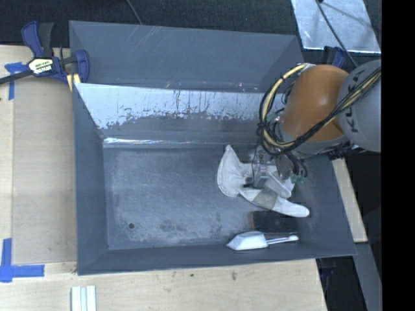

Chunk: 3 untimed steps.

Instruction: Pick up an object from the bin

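Right of centre on the bin (162, 193) floor, the gripper (262, 175) hangs low over the far middle of a crumpled white cloth-like thing (230, 173), which spreads both to its left and to its near right. Its long axis looks to run far-left to near-right, approx. under the gripper (can't tell if that's spread or pinched). Grey scrap (262, 197), black block (272, 222) and white scoop (249, 241) lie on the near side.

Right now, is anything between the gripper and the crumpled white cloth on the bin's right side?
Nothing visible. The gripper sits over the far middle of the white cloth. The grey piece, black block and white scoop lie past it, toward the near wall of the bin, not in between.
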Tool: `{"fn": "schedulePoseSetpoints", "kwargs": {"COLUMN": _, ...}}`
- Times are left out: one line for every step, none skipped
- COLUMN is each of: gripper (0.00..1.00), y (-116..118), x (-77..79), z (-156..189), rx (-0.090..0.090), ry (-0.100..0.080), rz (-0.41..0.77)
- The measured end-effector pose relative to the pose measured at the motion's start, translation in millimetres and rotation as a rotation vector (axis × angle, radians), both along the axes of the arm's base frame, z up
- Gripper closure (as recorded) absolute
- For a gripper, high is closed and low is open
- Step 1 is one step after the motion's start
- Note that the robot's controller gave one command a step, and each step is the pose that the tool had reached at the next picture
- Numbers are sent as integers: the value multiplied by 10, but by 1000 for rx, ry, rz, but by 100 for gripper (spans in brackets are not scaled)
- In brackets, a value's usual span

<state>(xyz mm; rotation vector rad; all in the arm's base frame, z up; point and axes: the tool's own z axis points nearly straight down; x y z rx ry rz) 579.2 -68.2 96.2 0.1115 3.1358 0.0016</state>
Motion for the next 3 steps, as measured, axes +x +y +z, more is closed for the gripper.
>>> {"fn": "schedulePoseSetpoints", "kwargs": {"gripper": 100, "y": 0, "x": -4, "z": 10, "rx": 0, "ry": 1, "rz": 0}}
{"fn": "schedulePoseSetpoints", "kwargs": {"gripper": 100, "y": -7, "x": 10, "z": 422, "rx": -2, "ry": -4, "rz": 27}}
{"fn": "schedulePoseSetpoints", "kwargs": {"gripper": 100, "y": -272, "x": -48, "z": 1769, "rx": -2, "ry": -1, "rz": 50}}
